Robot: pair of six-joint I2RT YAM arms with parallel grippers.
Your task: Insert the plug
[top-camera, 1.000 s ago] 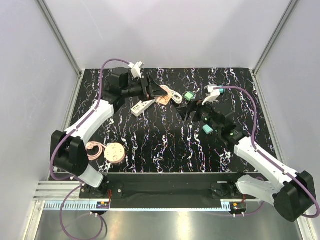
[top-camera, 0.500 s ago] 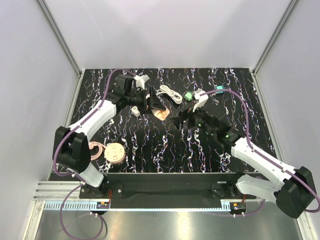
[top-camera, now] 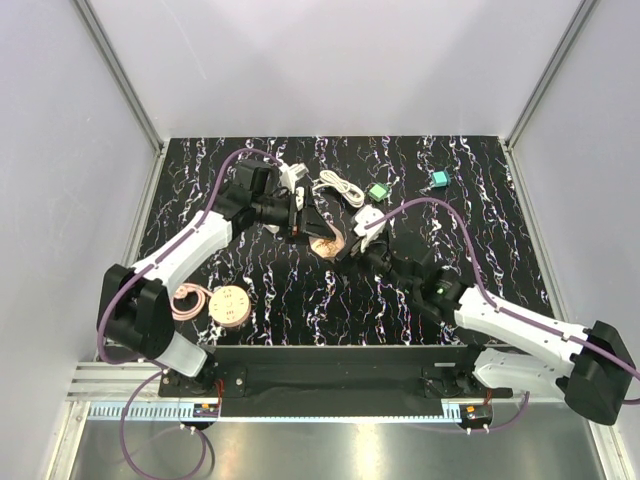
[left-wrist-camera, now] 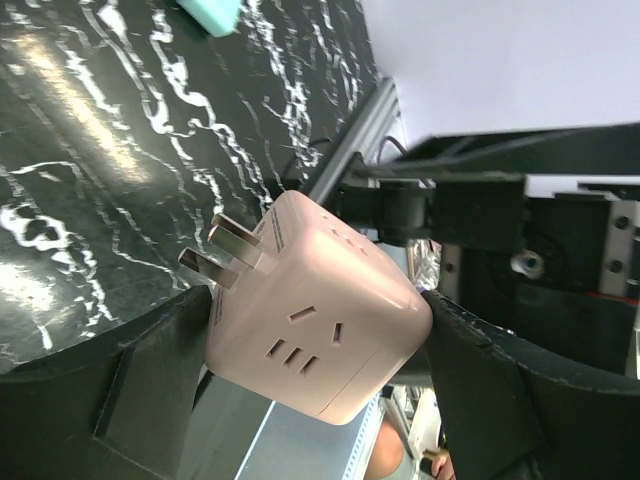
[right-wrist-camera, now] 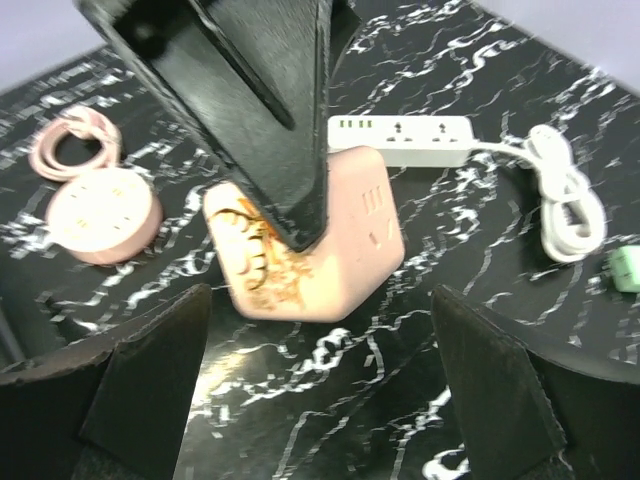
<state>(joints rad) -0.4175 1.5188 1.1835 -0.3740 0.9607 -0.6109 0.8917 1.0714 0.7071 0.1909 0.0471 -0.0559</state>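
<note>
Our left hand is clamped across the pink cube adapter, high over the middle of the bench, with its two prongs jutting free to one side. Our right hand stands wide apart and empty just beside it. The risk we see is a clash: the hands are crowded together, and a careless handover could tip the cube or knock the prongs. The white power strip lies loose behind, so a skewed push would likely shove it rather than seat the plug.
</note>
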